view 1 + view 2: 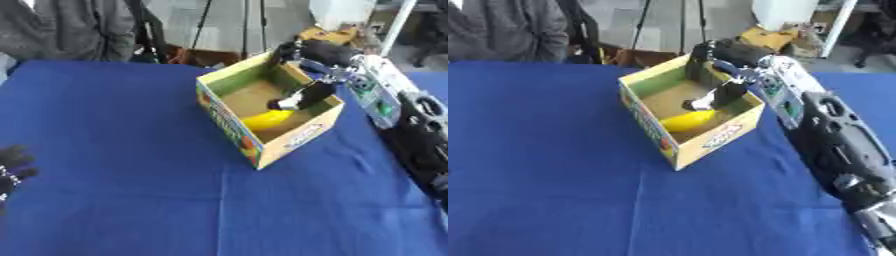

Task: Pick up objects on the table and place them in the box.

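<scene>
Now, at the left edge of the frame, my left hand (13, 165) idles with fingers spread, holding nothing; right of centre the box (229, 116) sits on the blue desk (114, 150) with a yellow object (267, 119) inside, my right hand (302, 97) above it, fingers apparently released to drop it

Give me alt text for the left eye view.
The robot's right hand reaches down into an open cardboard box on a blue tablecloth, just above a yellow banana-like object lying inside. The left hand shows at the left edge, idle.
</scene>
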Robot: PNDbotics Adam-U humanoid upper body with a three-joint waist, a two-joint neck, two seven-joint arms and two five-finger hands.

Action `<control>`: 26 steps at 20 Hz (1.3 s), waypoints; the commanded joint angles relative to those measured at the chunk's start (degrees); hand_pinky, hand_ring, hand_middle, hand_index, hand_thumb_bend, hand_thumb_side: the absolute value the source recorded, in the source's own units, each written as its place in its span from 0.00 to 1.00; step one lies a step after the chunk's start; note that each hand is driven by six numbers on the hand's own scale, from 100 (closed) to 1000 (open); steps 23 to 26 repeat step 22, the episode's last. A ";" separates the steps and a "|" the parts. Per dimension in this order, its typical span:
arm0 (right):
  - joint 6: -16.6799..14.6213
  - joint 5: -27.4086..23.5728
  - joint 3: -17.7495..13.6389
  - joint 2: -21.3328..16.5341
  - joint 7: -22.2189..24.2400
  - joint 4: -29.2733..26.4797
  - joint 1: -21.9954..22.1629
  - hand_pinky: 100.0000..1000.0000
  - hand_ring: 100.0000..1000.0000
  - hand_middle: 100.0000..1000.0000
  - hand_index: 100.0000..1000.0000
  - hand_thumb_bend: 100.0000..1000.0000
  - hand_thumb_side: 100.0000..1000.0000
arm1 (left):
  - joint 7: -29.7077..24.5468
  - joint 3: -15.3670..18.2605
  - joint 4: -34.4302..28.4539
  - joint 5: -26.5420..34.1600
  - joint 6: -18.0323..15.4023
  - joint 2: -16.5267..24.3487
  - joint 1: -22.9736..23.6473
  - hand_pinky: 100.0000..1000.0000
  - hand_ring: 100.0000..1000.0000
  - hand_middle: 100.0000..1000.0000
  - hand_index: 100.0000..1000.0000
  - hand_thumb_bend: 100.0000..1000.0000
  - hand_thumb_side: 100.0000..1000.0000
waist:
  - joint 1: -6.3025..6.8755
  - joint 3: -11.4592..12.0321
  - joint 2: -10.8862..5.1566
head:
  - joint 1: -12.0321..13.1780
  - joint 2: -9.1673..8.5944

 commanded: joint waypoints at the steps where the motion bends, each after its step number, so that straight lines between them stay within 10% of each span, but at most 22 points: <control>1: 3.88 -9.79 -1.79 -3.37 -5.16 -8.65 3.18 0.67 0.61 0.62 0.71 0.12 0.62 | 0.53 0.96 -0.53 -0.03 -0.23 0.90 -0.01 0.73 0.75 0.72 0.63 0.39 1.00 | 0.37 -0.94 -1.16 | 0.79 0.90; 13: 13.68 -22.13 -8.10 4.26 -11.53 -18.96 15.44 0.66 0.55 0.56 0.68 0.00 0.66 | 1.79 2.24 -0.49 -0.15 -0.61 0.71 0.61 0.73 0.75 0.73 0.63 0.39 1.00 | 1.57 -6.62 -0.51 | 2.99 1.09; 26: 14.49 -29.59 -8.60 9.92 -14.14 -25.24 27.04 0.67 0.55 0.56 0.70 0.00 0.69 | 1.76 2.18 -0.17 -0.20 -0.71 0.89 1.53 0.73 0.75 0.73 0.62 0.39 1.00 | 2.22 -9.07 -1.61 | 4.20 1.59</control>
